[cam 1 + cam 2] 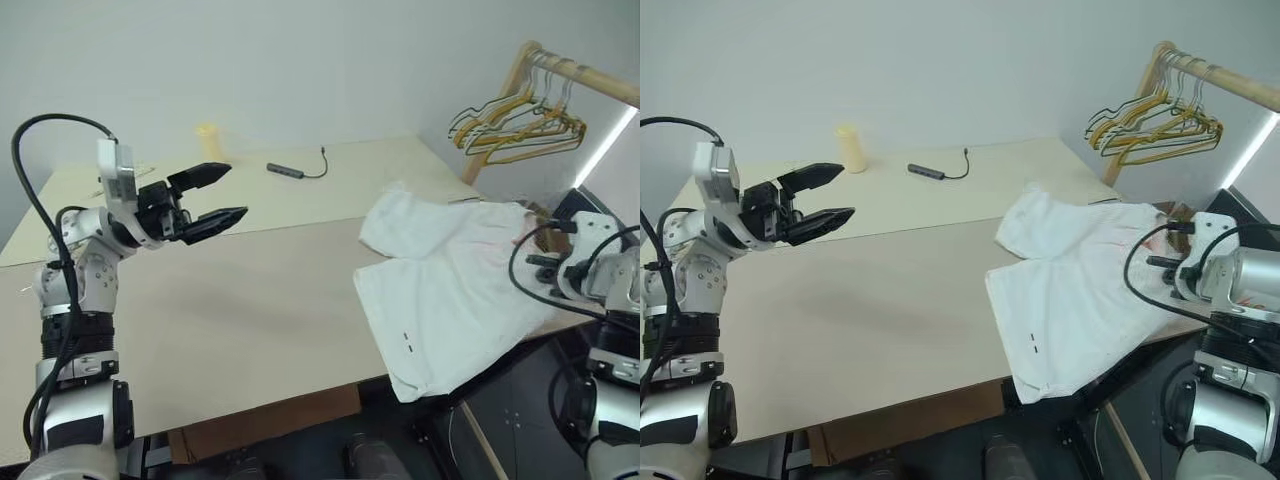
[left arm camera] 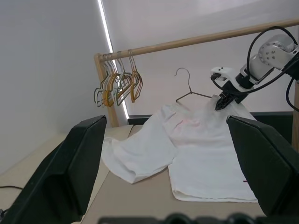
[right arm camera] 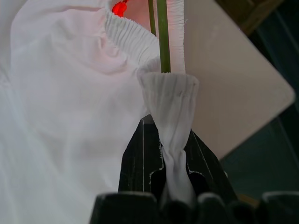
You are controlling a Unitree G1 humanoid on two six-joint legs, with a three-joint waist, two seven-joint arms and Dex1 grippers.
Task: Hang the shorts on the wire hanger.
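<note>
The white shorts (image 1: 450, 290) lie spread on the right end of the table (image 1: 250, 300), one leg hanging over the front edge. My right gripper (image 3: 170, 126) is shut on a bunched piece of the gathered waistband (image 3: 168, 88) at the table's right corner. The wire hanger (image 2: 188, 87) rises at the waist with its hook up, and its thin wire (image 3: 162, 37) runs into the waist opening beside the pinched cloth. My left gripper (image 1: 215, 195) hovers open above the table's left part, pointing toward the shorts, well apart from them.
A wooden rail (image 1: 575, 75) at the back right carries several yellow and green hangers (image 1: 515, 125). A black cable with a small adapter (image 1: 290, 172) and a pale yellow cup (image 1: 851, 148) lie at the table's back. The table's corner drops off by my right gripper.
</note>
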